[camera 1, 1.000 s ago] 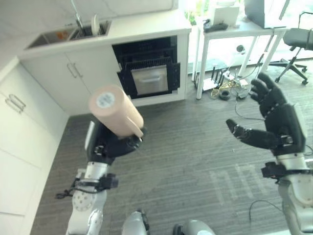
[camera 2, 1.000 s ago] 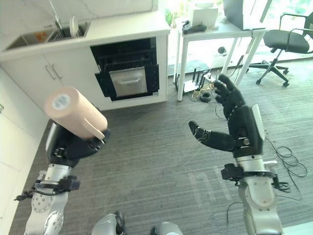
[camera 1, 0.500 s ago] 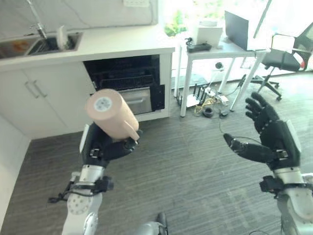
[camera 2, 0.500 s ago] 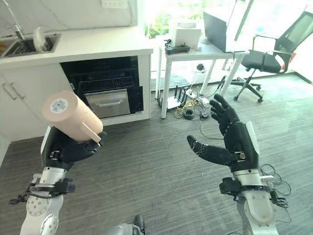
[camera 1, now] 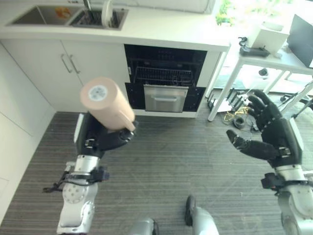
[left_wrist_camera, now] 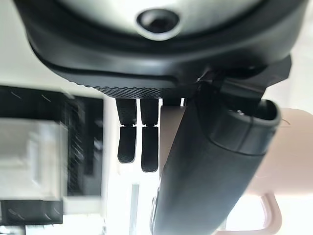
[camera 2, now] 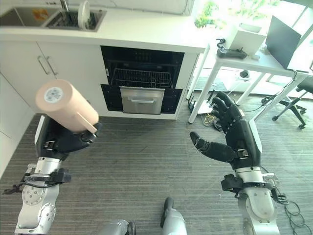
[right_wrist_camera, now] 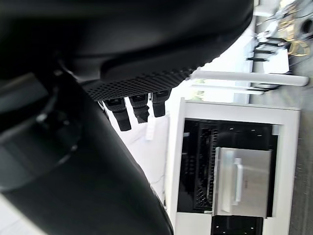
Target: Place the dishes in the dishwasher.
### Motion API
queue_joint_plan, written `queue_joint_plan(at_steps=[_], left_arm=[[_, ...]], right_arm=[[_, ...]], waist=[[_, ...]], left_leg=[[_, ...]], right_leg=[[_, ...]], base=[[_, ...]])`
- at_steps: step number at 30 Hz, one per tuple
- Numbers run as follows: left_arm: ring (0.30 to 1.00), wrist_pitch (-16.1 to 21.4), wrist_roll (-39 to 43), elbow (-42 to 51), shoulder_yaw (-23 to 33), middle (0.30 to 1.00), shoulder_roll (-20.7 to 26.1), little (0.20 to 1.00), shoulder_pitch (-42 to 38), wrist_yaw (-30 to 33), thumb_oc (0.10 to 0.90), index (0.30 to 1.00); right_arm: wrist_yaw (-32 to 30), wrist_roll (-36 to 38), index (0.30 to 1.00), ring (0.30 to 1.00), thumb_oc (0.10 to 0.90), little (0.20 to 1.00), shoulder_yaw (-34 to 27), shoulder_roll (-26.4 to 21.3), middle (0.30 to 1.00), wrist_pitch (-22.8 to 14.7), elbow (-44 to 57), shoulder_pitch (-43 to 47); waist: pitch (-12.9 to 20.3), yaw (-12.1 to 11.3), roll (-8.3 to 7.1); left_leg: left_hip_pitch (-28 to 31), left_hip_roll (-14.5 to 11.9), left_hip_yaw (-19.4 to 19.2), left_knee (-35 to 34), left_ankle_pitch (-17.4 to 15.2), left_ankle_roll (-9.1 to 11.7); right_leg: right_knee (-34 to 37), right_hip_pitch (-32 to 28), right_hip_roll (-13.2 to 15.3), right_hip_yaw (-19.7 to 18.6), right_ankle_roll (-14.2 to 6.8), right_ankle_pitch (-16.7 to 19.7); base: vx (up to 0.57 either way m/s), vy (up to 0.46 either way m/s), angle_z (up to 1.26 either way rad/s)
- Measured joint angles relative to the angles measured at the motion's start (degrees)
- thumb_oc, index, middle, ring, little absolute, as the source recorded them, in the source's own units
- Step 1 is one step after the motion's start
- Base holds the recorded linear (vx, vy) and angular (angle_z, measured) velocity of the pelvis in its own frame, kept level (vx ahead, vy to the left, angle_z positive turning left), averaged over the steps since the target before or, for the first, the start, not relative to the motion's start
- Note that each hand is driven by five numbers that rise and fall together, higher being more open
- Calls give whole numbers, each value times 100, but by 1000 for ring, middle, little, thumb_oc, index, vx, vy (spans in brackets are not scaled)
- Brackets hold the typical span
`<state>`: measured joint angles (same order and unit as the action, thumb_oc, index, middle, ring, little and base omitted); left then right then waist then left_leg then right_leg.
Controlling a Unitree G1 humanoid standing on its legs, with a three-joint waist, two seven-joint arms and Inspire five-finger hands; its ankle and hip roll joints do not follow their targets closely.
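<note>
A beige mug with a handle is held bottom-up, high above the floor, in my left hand, whose fingers are curled round it; the mug also shows past the thumb in the left wrist view. My right hand hovers open at the right, palm turned inward, holding nothing. The dishwasher stands open under the white counter ahead, with a wire rack inside and a steel drawer front below it. A white plate stands in the sink at the counter's left.
White cabinets flank the dishwasher on the left. A white table with a laptop stands at the right, with a tangle of cables and small devices under it. Grey striped carpet lies between me and the dishwasher.
The camera has swung, so the dishwasher now sits near the middle ahead. My left hand still holds the mug up. My right hand stays open in the same pose.
</note>
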<state>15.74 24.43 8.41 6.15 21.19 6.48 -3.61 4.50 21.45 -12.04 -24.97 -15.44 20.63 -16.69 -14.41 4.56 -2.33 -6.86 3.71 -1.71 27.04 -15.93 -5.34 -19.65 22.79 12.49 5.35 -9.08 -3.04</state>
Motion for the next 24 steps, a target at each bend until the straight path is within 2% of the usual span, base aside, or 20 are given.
queue_joint_plan(at_steps=[2,3,5,6,7,8,9,10,11,12,15,16,17,18,19,20,21,22,23,24], left_arm=[[300,-83,-16,-4,-260,300,-13,300,55,69,400,300],[300,-81,-43,82,-382,300,-5,300,56,79,400,300],[300,-77,-57,284,-461,300,-2,300,58,98,400,300],[300,-75,-55,415,-461,300,-26,300,63,179,400,300],[300,-69,-36,778,-446,300,-27,300,-75,199,400,300],[300,-52,229,697,-579,300,-68,300,-32,133,400,300],[300,-45,245,689,-608,300,-105,300,10,59,400,300],[300,-41,245,686,-625,300,-48,300,87,26,400,300],[300,-51,244,619,-668,300,-56,300,140,32,400,300],[300,-66,242,550,-698,300,-41,300,175,30,400,300],[300,-67,244,337,-700,300,-16,300,186,43,400,300],[300,-64,244,337,-694,300,42,300,160,38,400,300],[300,-69,243,336,-704,300,44,300,174,7,400,300],[300,-69,242,335,-694,300,42,300,252,-56,400,300],[300,-68,238,332,-693,300,42,300,327,-106,400,300],[300,-71,230,268,-701,300,-12,300,404,-177,400,300],[300,-70,234,326,-680,300,-3,300,432,-187,400,300],[300,-66,231,321,-630,300,51,300,352,-199,400,300],[300,-69,232,204,-667,300,-8,300,250,-192,400,300],[300,-66,231,123,-692,300,-52,300,192,-206,400,300]], right_arm=[[-12,-1,900,900,800,900,45,46,900,-1,3,5],[-2,-6,900,900,800,900,90,43,900,-1,4,43],[-33,-13,900,900,800,900,234,-76,900,0,5,178],[-44,-60,900,900,800,900,280,-157,900,38,-18,371],[-260,-109,900,900,800,900,285,-241,900,66,-46,797],[-338,-213,900,900,800,900,286,-235,900,64,-73,661],[-379,-280,900,900,800,900,285,-241,900,85,-104,583],[-379,-331,900,900,800,900,286,-238,900,128,-110,435],[-386,-327,900,900,800,900,291,-240,900,150,-179,378],[-415,-326,900,900,800,900,290,-243,900,155,-234,321],[-500,-327,900,900,800,900,308,-246,900,230,-354,348],[-564,-327,900,900,800,900,344,-244,900,255,-376,408],[-568,-328,900,900,800,900,341,-202,900,264,-488,447],[-584,-327,900,900,800,900,340,-145,900,265,-572,465],[-600,-330,900,900,800,900,340,-64,900,268,-600,466],[-610,-328,900,900,800,900,333,62,900,270,-660,487],[-617,-332,900,900,800,900,330,-5,900,290,-666,583],[-617,-334,900,900,800,900,331,-43,900,308,-705,718],[-636,-334,900,900,800,900,324,-12,900,325,-753,772],[-647,-334,900,900,800,900,319,-13,900,328,-758,734]], waist=[[-27,52,64],[-23,61,77],[49,-6,-51],[58,-57,-24],[602,-11,114],[755,6,258],[826,-50,333],[886,15,149],[885,13,134],[883,11,128],[792,-65,-53],[650,-110,-240],[541,-192,-387],[462,-225,-401],[368,-213,-360],[316,-226,-214],[239,-292,-122],[137,-324,-125],[98,-191,147],[51,-132,283]], left_leg=[[394,58,148,-362,71,78],[540,75,182,-449,78,95],[859,174,186,-691,23,211],[997,127,220,-766,-43,331],[1153,-789,15,-1107,-37,912],[997,-1082,-366,-1116,32,906],[884,-1278,-659,-1082,48,912],[808,-1217,-744,-1022,90,980],[785,-1271,-829,-1026,181,1089],[792,-1331,-1075,-1074,275,1098],[1006,-1259,-1380,-1259,673,1035],[926,-1220,-1394,-903,859,1147],[419,-1392,-1374,181,1159,1224],[-170,-1538,-1361,1095,1189,1184],[-390,-1456,-1415,1177,1104,1078],[-484,-1351,-1546,584,965,825],[-424,-1250,-1893,-411,965,828],[-295,-1192,-2027,-1221,1073,870],[-454,-1429,-1910,-1636,1216,954],[-731,-1650,-1786,-1773,1392,1020]], right_leg=[[70,16,-162,-327,81,201],[165,-111,-207,-301,136,282],[154,-501,-205,-168,115,352],[93,-560,-315,-239,497,666],[-475,-396,-889,344,693,-32],[-204,-417,-933,583,680,-30],[-660,-237,-910,687,801,-274],[-993,-362,-651,568,849,-543],[-825,-380,-741,598,1103,-485],[-777,-386,-795,618,1106,-470],[-982,-380,-744,660,1166,-670],[-1103,-417,-651,606,1261,-790],[-992,-534,-628,569,1328,-829],[-721,-722,-698,617,1305,-808],[-327,-910,-793,624,1163,-744],[285,-1259,-931,688,720,-629],[15,-1187,-854,530,718,-814],[42,-1229,-748,665,774,-518],[139,-1367,-1012,753,763,-525],[206,-1439,-1115,989,746,-587]], base=[[145,-193,51],[158,-209,55],[149,-183,41],[98,-189,14],[52,-161,9],[24,-207,-5],[33,-234,14],[71,-341,14],[93,-345,27],[111,-330,10],[119,-347,11],[123,-208,15],[184,-80,12],[220,6,9],[236,114,4],[297,190,-29],[275,227,-44],[311,231,-24],[298,232,19],[383,234,15]])
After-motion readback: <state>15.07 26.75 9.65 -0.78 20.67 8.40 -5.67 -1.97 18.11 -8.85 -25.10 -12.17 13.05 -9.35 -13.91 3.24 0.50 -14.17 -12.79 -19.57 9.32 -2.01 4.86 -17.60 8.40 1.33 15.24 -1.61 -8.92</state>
